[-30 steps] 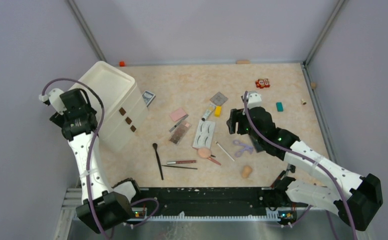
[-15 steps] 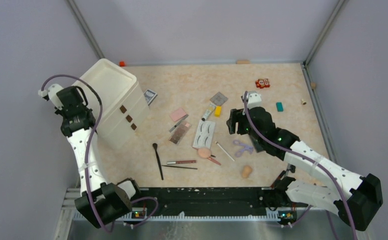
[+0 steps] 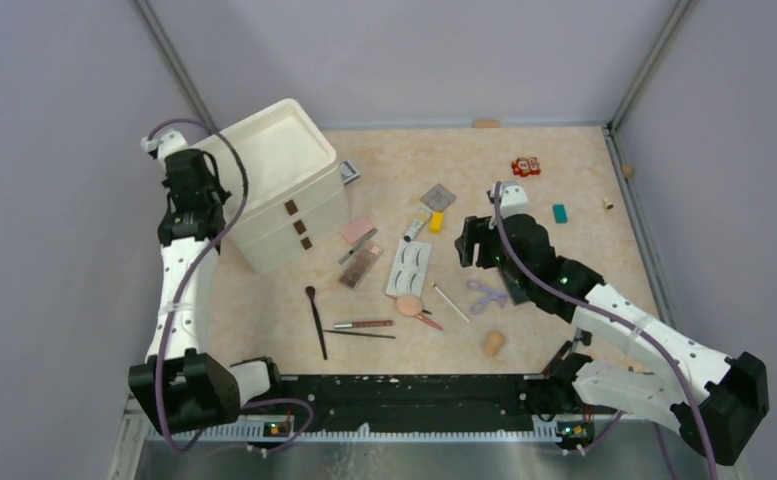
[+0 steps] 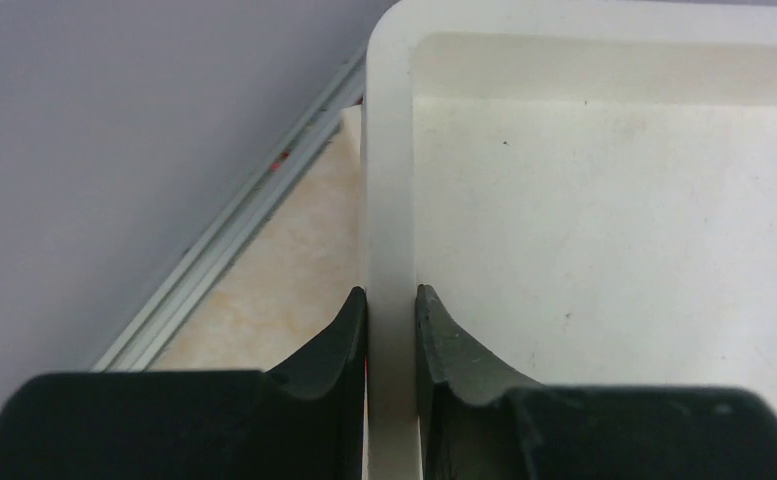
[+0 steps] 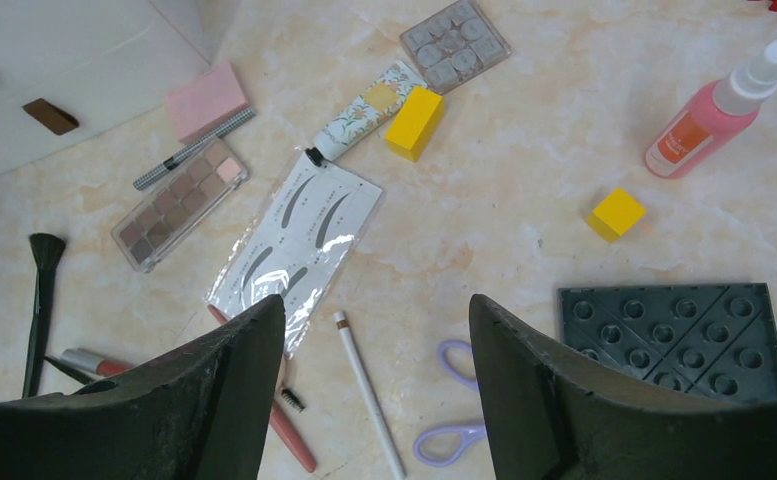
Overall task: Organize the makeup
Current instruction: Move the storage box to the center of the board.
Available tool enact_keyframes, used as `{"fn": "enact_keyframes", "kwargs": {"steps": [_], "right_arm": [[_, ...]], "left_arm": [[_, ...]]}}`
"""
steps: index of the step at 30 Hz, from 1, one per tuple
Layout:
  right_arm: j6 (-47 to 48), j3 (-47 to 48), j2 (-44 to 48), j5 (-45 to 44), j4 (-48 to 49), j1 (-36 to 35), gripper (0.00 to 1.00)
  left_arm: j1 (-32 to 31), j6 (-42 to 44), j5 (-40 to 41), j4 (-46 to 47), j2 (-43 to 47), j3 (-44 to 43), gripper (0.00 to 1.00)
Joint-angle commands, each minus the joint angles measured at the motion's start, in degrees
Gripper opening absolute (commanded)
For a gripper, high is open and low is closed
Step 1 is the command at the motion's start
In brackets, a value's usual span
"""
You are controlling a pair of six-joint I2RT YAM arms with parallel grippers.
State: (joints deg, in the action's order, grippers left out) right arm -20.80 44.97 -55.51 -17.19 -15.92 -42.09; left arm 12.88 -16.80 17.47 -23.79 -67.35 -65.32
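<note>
My left gripper is shut on the left rim of the white three-drawer organizer at the back left. The makeup lies loose mid-table: pink compact, brown eyeshadow palette, white eyelash card, black brush, white pencil, purple curler, peach puff and sponge. My right gripper hangs open above the pencil and curler, holding nothing.
A yellow block, a flowered tube and a grey studded pad lie behind the eyelash card. A teal block and a red item sit back right. The patterned card box touches the organizer's right side.
My left gripper has closed on the organizer's rim, and the organizer has swung right and toward the back with the arm. The right arm has stayed put.
</note>
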Motion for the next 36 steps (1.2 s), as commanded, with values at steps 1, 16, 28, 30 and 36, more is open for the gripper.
{"fn": "enact_keyframes", "kwargs": {"steps": [1, 16, 28, 30, 36], "right_arm": [[-0.6, 0.2, 1.8, -1.7, 0.1, 0.6, 0.67], [-1.0, -0.5, 3.5, -4.3, -1.8, 0.6, 0.67], [-2.1, -1.7, 2.6, -5.4, 0.6, 0.6, 0.67], [-2.2, -1.7, 1.8, -4.9, 1.8, 0.6, 0.68], [-3.4, -0.1, -2.4, -1.0, 6.0, 0.6, 0.68]], "left_arm": [[-8.0, -4.9, -8.2, -0.3, -5.7, -0.3, 0.09], [-22.2, -1.3, -7.7, 4.6, -22.2, -11.1, 0.16], [-22.3, 0.5, -8.2, 0.7, -19.2, -13.6, 0.53], [-22.3, 0.9, -9.1, -1.1, -18.2, -14.1, 0.57], [-22.3, 2.8, -11.5, -5.7, -15.3, -13.6, 0.66]]}}
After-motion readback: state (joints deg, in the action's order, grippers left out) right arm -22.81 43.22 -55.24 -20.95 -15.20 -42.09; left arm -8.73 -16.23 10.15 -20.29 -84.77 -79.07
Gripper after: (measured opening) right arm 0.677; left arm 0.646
